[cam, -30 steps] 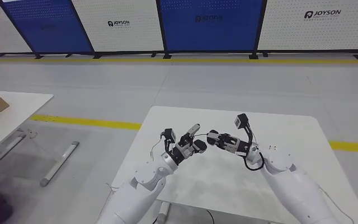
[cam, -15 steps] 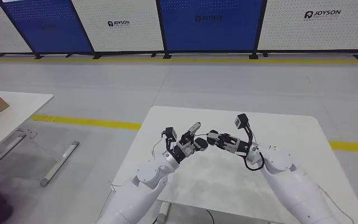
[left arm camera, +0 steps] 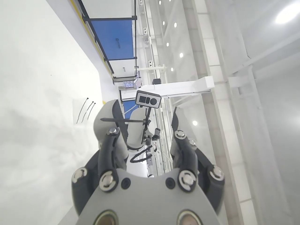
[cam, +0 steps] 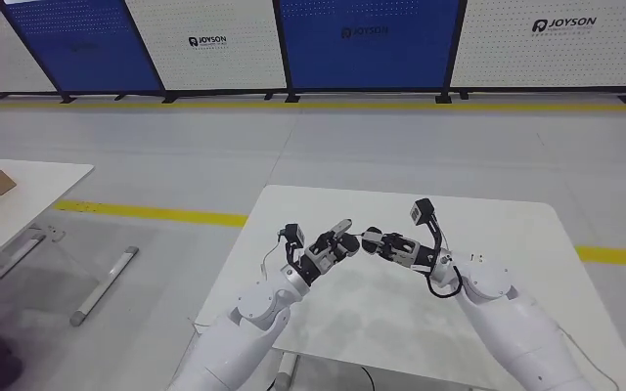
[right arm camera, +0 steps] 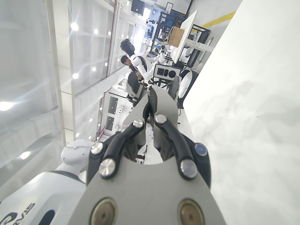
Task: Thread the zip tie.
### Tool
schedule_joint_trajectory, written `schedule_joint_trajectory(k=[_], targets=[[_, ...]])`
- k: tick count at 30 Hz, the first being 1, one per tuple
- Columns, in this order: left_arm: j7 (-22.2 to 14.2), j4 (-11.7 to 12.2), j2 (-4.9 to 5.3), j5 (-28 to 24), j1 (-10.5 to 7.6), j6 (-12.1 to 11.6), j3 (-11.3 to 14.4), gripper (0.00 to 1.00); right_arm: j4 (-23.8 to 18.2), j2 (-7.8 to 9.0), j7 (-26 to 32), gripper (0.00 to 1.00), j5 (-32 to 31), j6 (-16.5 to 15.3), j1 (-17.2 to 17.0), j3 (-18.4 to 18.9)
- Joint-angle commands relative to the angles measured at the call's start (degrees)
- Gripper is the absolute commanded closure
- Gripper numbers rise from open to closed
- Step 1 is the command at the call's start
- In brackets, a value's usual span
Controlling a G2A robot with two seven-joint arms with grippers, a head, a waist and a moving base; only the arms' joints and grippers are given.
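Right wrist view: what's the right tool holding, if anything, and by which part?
The zip tie, pinched by its strap in the shut right tool; which end of it cannot be told. The left tool is open, holding nothing.

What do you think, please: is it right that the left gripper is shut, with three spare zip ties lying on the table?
Not quite: the left gripper is open, as the left wrist view shows; the three spare zip ties do lie on the table.

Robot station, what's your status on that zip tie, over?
Right jaws shut on zip tie, above the table. Left jaws open, close to it. Three spare ties lie aside, out of the way.
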Motion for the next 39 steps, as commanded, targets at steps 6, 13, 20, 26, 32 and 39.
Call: schedule_joint_trajectory(k=[6, 13, 20, 26, 32, 39], targets=[[0.23, -0.25, -0.02, 0.54, 0.17, -0.37, -0.12, 0.81, 0.00, 0.00, 0.00, 1.00, 0.00, 0.00, 0.00, 0.00], [0.87, -0.37, -0.04, 2.13, 0.29, -0.51, -0.03, 0.78, 0.00, 0.00, 0.00, 1.00, 0.00, 0.00, 0.00, 0.00], [1.59, -0.29, -0.11, 3.41, 0.23, -0.77, 0.18, 0.82, 0.00, 0.00, 0.00, 1.00, 0.00, 0.00, 0.00, 0.00], [1.96, -0.34, -0.16, 4.40, 0.30, -1.14, 0.32, 0.94, 0.00, 0.00, 0.00, 1.00, 0.00, 0.00, 0.00, 0.00], [2.42, -0.23, -0.21, 5.46, 0.44, -1.49, 0.55, 1.00, 0.00, 0.00, 0.00, 1.00, 0.00, 0.00, 0.00, 0.00], [2.26, -0.23, -0.25, 5.98, 0.70, -2.34, 0.59, 1.00, 0.00, 0.00, 0.00, 1.00, 0.00, 0.00, 0.00, 0.00]])
